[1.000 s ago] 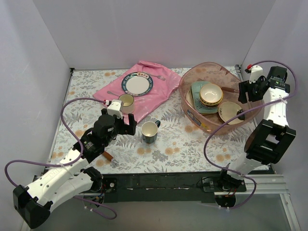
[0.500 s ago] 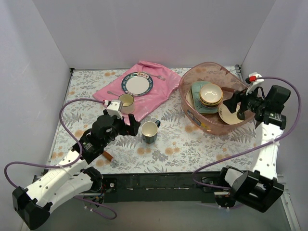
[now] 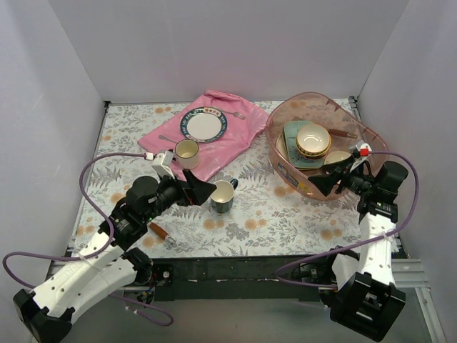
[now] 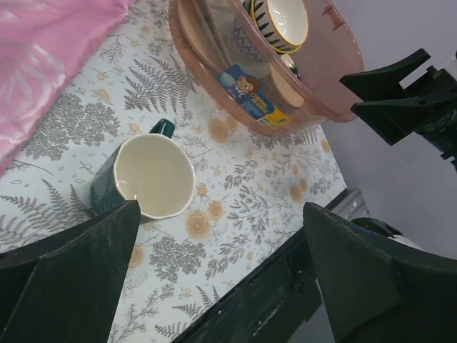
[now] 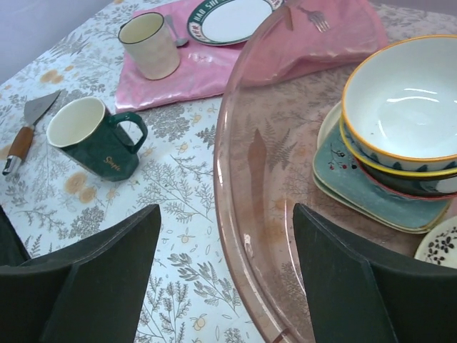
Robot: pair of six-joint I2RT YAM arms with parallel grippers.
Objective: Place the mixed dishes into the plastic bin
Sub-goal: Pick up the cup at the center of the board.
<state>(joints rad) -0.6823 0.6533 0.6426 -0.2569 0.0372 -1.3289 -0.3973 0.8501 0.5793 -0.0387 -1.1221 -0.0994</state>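
Mug (image 3: pixel 223 195), dark green outside, cream inside, stands upright.

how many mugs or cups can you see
2: a dark green mug on the floral table, and a cream cup on the pink cloth. Others could be hidden under the stacked bowls in the bin.

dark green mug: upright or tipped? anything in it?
Upright, empty: the dark green mug stands on its base, mouth up, cream inside bare in both wrist views.
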